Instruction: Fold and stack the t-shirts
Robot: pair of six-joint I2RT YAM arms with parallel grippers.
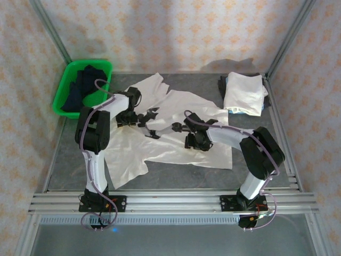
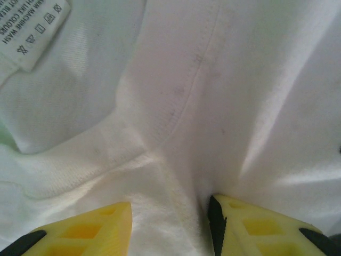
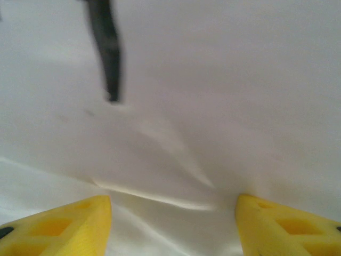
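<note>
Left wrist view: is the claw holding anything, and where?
The left claw brackets a raised fold of the t-shirt beside a stitched seam; whether it grips cannot be told.

spread t-shirt (image 1: 181,136) white; folded t-shirt stack (image 1: 244,92) white. basket (image 1: 60,95) green, navy cloth (image 1: 80,85) inside. tabletop (image 1: 64,160) grey. walls (image 1: 176,32) cream, orange floral print. left gripper (image 2: 170,202), right gripper (image 3: 173,197): yellow, black edging. care label (image 2: 32,29) white, dark print.

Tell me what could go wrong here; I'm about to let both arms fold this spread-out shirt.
1. The left gripper straddles a bunched ridge beside a seam; it may pinch more than one layer and pull the shirt crooked.
2. The right gripper sits wide on nearly flat cloth, so it may close on nothing and slip.
</note>
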